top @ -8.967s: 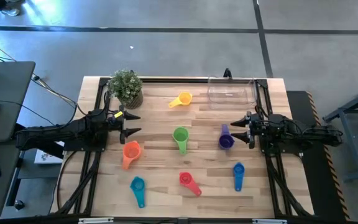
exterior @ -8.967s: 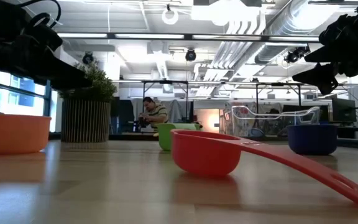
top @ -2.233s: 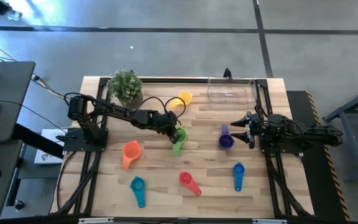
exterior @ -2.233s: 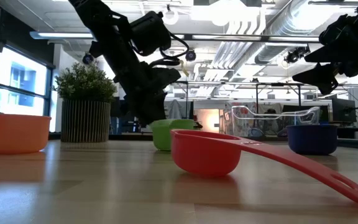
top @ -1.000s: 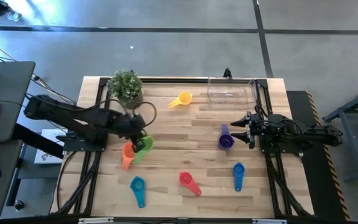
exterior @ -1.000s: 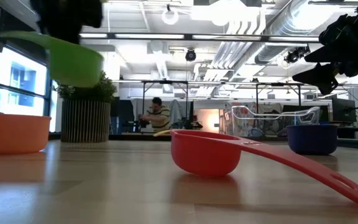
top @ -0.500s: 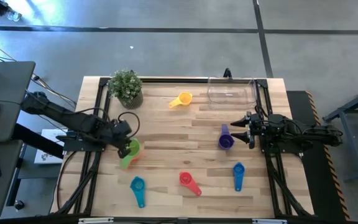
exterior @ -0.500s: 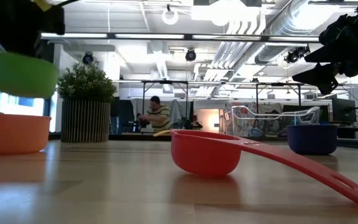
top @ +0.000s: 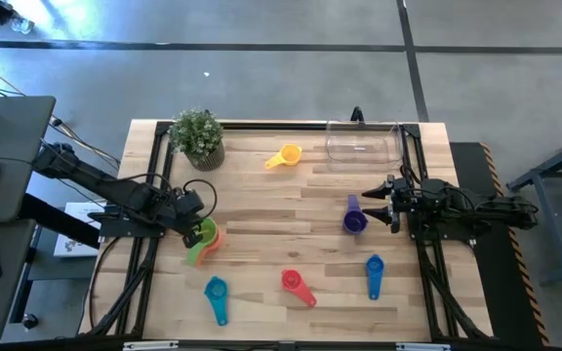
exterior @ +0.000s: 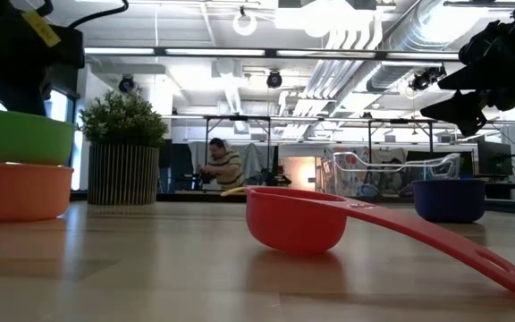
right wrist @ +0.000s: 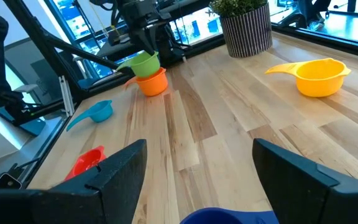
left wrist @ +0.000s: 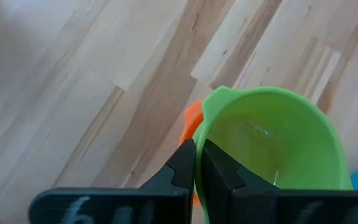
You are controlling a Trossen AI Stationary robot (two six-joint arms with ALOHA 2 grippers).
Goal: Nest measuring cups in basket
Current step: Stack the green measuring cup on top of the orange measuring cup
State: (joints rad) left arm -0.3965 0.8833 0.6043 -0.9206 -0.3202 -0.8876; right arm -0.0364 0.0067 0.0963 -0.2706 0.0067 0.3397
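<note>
My left gripper [top: 194,226] is shut on the green measuring cup [top: 206,232], which hangs right over the orange cup [exterior: 21,190] at the table's left. The green bowl's bottom [exterior: 21,159] is level with the orange rim; I cannot tell if they touch. My right gripper [top: 371,200] waits open at the right, just above the purple cup [top: 354,216]. Resting on the wood are the yellow cup [top: 286,156], red cup [top: 296,284], light blue cup [top: 216,294] and blue cup [top: 375,273]. The clear basket [top: 362,143] stands at the far right. My left gripper pinches the green cup's rim wall [left wrist: 199,140], one finger [left wrist: 219,171] inside the bowl and one finger [left wrist: 180,167] outside. The fingers come from above, slanting in from the table's left. The cup hangs upright, mouth up, over the orange cup.
A potted plant [top: 199,136] stands at the far left corner. Black frame rails [top: 154,185] run along both sides of the table. Bare wood lies open in the middle between the cups.
My left gripper has shut on the green cup, lifted it and carried it toward the table's left edge, from the middle of the table to just over the orange cup. The cup has stayed upright.
</note>
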